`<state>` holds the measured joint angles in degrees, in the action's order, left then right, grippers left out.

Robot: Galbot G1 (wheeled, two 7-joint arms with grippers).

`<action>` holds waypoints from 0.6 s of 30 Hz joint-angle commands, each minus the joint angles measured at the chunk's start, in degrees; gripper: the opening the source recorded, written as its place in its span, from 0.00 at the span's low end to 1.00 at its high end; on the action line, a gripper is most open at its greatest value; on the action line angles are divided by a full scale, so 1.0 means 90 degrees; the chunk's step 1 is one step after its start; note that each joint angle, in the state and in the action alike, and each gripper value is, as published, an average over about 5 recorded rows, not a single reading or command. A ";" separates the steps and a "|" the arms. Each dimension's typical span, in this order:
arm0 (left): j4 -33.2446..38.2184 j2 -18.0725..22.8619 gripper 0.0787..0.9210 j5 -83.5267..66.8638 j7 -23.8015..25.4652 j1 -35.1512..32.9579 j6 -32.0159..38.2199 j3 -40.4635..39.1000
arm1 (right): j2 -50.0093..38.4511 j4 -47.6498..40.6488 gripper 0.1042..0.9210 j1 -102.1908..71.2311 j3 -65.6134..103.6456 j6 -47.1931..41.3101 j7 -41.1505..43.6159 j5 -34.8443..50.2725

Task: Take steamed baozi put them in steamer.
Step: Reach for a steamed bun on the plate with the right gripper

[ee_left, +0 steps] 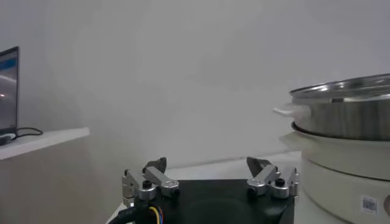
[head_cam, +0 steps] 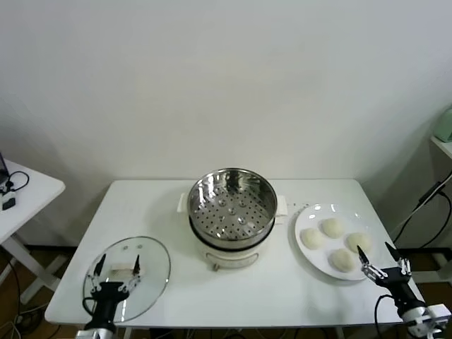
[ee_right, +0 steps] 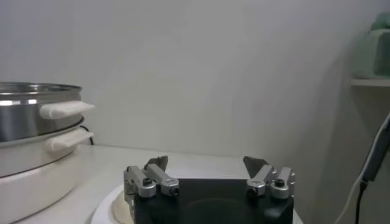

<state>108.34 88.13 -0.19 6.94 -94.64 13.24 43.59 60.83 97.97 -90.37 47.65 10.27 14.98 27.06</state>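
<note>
Several cream-white steamed baozi (head_cam: 332, 227) lie on a white plate (head_cam: 308, 253) at the table's right. The shiny steel steamer (head_cam: 232, 207) stands mid-table on a white pot base and holds nothing; it also shows in the left wrist view, steamer (ee_left: 344, 109), and in the right wrist view, steamer (ee_right: 33, 115). My right gripper (head_cam: 382, 260) hangs open at the plate's near right edge, close to the nearest bun, with nothing between its fingers (ee_right: 155, 165). My left gripper (head_cam: 117, 265) is open over the glass lid, gripper (ee_left: 207, 165).
A round glass lid (head_cam: 127, 277) lies flat at the front left of the white table (head_cam: 176, 282). A second small white table (head_cam: 28, 191) with cables stands at the far left. A shelf with a green object (head_cam: 444, 127) is at the right.
</note>
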 commanded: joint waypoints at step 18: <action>-0.0176 -0.0232 0.88 -0.0642 -0.0108 0.0265 -0.0042 -0.0298 | -0.3787 -0.2562 0.88 0.5236 -0.3796 -0.1101 0.3407 -0.2120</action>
<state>107.10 86.40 -3.43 6.25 -92.57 13.13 41.38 39.83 86.12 -65.95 33.68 1.92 31.16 14.37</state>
